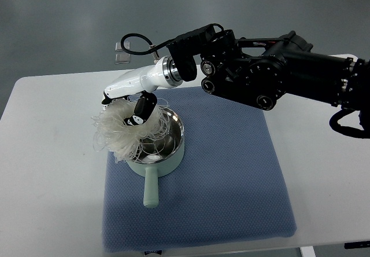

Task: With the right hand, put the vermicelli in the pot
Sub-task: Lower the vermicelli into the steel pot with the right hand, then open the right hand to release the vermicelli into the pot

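one tangled nest of pale translucent vermicelli [122, 131] is clamped by the white-and-black right hand [132, 98], hanging over the near-left rim of the mint-green steel-lined pot [167, 153] below; released here, strands could be spilled outside.

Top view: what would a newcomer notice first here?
The big black right arm reaching in from the right, its white hand gripping a pale tangle of vermicelli. The tangle hangs over the left rim of a light green pot standing on a blue mat.
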Motion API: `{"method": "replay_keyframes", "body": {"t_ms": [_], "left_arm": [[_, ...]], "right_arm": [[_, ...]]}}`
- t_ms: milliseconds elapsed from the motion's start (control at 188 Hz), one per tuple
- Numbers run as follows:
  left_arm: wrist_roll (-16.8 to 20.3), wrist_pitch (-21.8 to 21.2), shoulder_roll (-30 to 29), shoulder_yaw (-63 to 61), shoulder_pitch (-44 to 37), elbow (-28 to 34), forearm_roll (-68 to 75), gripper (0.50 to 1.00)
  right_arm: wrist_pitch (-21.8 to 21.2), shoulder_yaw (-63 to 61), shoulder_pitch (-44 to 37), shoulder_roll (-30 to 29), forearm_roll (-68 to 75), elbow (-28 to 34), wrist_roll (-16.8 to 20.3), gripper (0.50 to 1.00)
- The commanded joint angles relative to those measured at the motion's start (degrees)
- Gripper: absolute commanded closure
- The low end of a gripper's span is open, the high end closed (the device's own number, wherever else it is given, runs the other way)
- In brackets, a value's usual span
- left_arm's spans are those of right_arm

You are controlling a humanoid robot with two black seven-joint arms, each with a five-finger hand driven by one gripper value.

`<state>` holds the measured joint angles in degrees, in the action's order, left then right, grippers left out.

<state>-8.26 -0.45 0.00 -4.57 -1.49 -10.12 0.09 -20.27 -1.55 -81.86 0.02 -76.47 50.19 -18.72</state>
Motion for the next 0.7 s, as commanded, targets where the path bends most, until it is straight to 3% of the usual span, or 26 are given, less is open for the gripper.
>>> {"method": "replay_keyframes", "body": {"t_ms": [0, 255, 319, 378, 399, 543, 697], "left_arm": [[0.0, 0.0, 0.0, 0.0, 0.0, 0.0, 0.0, 0.500], [0.0, 0.0, 0.0, 0.0, 0.0, -0.1, 0.0, 0.500], [0.0, 0.0, 0.0, 0.0, 0.0, 0.0, 0.0, 0.500], [0.0, 0.0, 0.0, 0.0, 0.0, 0.0, 0.0, 0.500], [0.0, 0.0, 0.0, 0.0, 0.0, -0.1, 0.0, 0.500], [0.0, 0.0, 0.0, 0.0, 0.0, -0.1, 0.0, 0.500], [0.0, 0.0, 0.0, 0.0, 0.0, 0.0, 0.0, 0.500]], "right_arm": [[0.8, 0.6, 1.4, 0.0, -0.3, -1.3, 0.0, 1.000], [0.7, 0.8, 1.5, 0.0, -0.3, -1.3, 0.0, 1.000], [0.8, 0.8, 2.1, 0.0, -0.3, -1.3, 0.0, 0.901], [1.5, 0.8, 2.9, 0.0, -0.3, -1.3, 0.0, 0.744], [1.8, 0.8, 3.1, 0.0, -0.3, -1.3, 0.0, 0.718], [3.3, 0.8, 4.3, 0.0, -0.3, -1.3, 0.0, 0.699], [4.2, 0.4, 5.1, 0.0, 0.0, -1.4, 0.0, 0.599]]}}
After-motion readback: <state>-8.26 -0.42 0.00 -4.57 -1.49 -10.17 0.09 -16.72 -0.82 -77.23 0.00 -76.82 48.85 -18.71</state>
